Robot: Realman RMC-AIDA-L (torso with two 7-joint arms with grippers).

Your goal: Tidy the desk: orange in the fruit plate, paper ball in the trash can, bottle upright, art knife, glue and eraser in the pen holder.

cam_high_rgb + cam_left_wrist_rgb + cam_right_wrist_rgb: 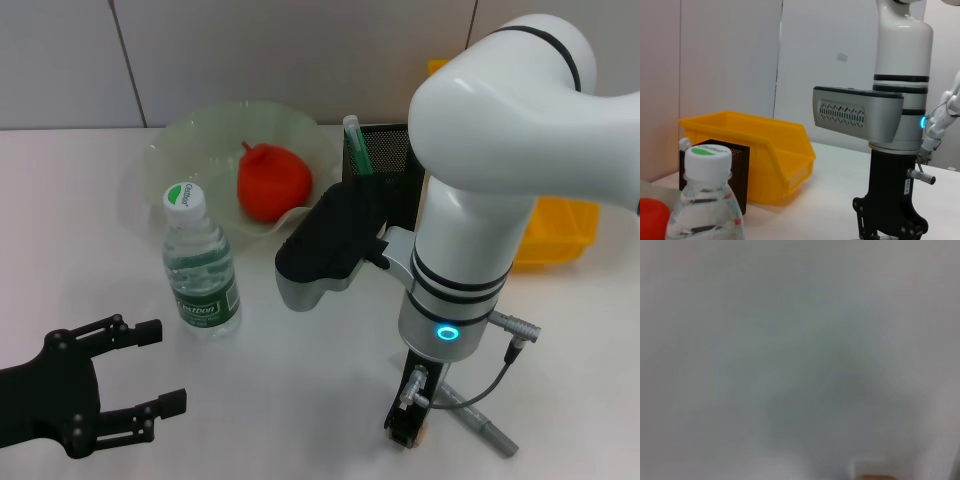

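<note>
The orange (272, 182) lies in the pale green fruit plate (180, 140) at the back. The bottle (200, 270) stands upright in front of the plate and also shows in the left wrist view (705, 200). The mint-green art knife (357, 145) stands in the black mesh pen holder (390, 155). My right gripper (408, 422) points straight down at the desk near the front edge, with a bit of the tan eraser (425, 434) at its tip. The grey glue (488, 430) lies on the desk just right of it. My left gripper (160, 368) is open and empty at the front left. The paper ball is out of view.
The yellow trash can (560, 230) stands at the back right behind my right arm, next to the pen holder. The left wrist view shows the trash can (755, 145), the pen holder (735, 160) and the right gripper (890, 225). The right wrist view shows white desk (790, 365) close up, with a bit of the eraser at the bottom edge.
</note>
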